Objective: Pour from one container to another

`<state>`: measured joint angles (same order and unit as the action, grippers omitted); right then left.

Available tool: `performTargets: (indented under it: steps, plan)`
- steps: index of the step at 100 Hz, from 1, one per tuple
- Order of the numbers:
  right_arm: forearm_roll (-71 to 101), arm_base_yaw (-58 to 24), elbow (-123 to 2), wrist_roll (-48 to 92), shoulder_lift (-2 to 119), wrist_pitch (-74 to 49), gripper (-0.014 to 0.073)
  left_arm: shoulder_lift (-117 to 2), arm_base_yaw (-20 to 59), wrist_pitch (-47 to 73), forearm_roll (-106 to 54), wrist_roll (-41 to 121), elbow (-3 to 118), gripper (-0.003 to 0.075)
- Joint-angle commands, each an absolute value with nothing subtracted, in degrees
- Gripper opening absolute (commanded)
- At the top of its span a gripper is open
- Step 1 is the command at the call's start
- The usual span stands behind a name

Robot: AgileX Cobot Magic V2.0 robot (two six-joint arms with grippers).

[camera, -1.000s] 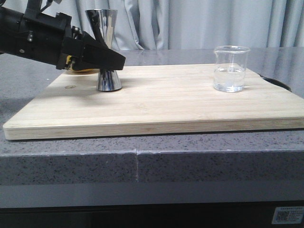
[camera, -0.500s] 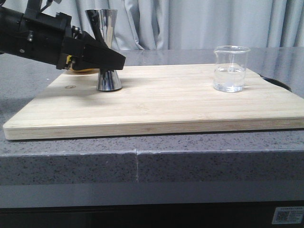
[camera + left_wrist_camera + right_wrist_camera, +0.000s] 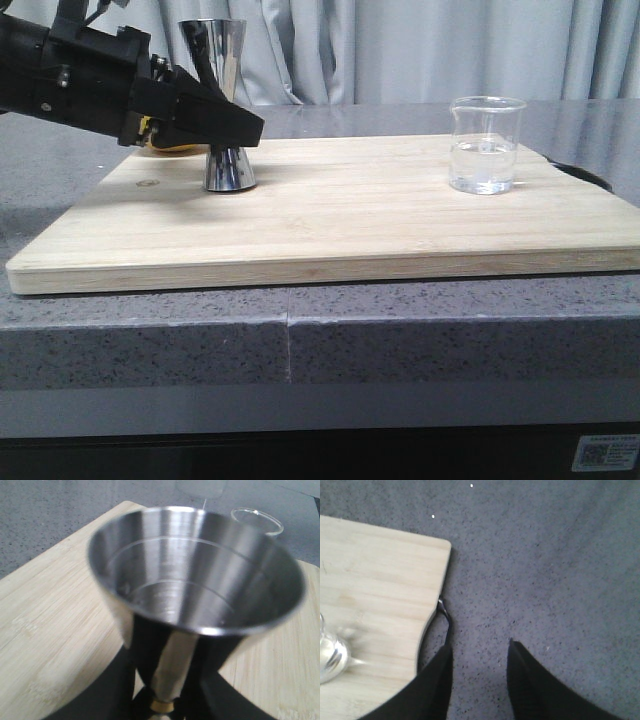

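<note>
Left end effector (image 3: 225, 128) at the waist of the steel jigger (image 3: 222, 100) — fingers either side of the narrow neck by the gold band in the left wrist view, clamped or near enough; actual contact not confirmable. Jigger upright at the left rear of the cutting board (image 3: 330, 215), long axis vertical, open cup upward, apparently dry inside. A yellow object (image 3: 165, 150) partly hidden behind the left arm.

Glass beaker (image 3: 486, 145) upright near the board's right edge, part-filled with clear liquid, well apart from the jigger along the board's length. No hold on it.

Right end effector (image 3: 477, 660) fingers apart, nothing between them, over the grey desk (image 3: 545, 555) just off the board's right corner; beaker only a blur at the edge of that view, off to one side of the fingers. Right arm not visible in the front view.

Judgement: right arm clearly the nearer to the beaker — a sideways approach to its vertical wall likely required, with the jigger steadied as receiver.
</note>
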<state>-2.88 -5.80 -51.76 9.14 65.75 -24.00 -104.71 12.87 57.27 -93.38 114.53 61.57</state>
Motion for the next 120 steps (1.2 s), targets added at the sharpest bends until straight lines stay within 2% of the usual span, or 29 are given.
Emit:
performTargets:
  steps: [1, 12, 31, 38, 55, 90, 105, 120]
  plan:
    - [-2.1, -5.6, -52.5, 9.4, 65.0, -19.3, 0.0274, -102.4, 13.4, 60.2, -96.2, 114.6, 62.7, 0.0113]
    - [-1.5, -5.6, -52.4, 9.4, 65.0, -19.3, 0.0335, -102.4, 13.4, 60.2, -96.2, 114.6, 62.7, 0.0113]
    - [1.1, -5.6, -52.4, 9.4, 65.0, -21.3, 0.0489, -102.4, 13.4, 60.2, -96.2, 114.6, 62.7, 0.0113]
    - [1.1, -5.6, -52.4, 9.4, 65.0, -23.5, 0.0512, -102.4, 13.4, 60.2, -96.2, 114.6, 62.7, 0.0113]
    - [1.8, -5.7, -51.9, 9.4, 64.7, -23.7, 0.0513, -102.4, 13.4, 60.2, -96.2, 114.6, 62.7, 0.0113]
    - [1.9, -5.9, -44.2, 9.5, 59.6, -14.0, 0.0513, -102.4, 13.4, 60.6, -96.1, 114.6, 64.2, 0.0113]
    - [2.1, -6.7, -37.2, 9.5, 54.6, -4.7, 0.0512, -102.4, 13.4, 60.6, -95.8, 114.6, 64.6, 0.0113]
    - [2.6, -11.9, -28.5, 9.4, 50.5, 6.6, 0.0512, -102.4, 13.4, 60.7, -95.8, 114.6, 64.6, 0.0113]
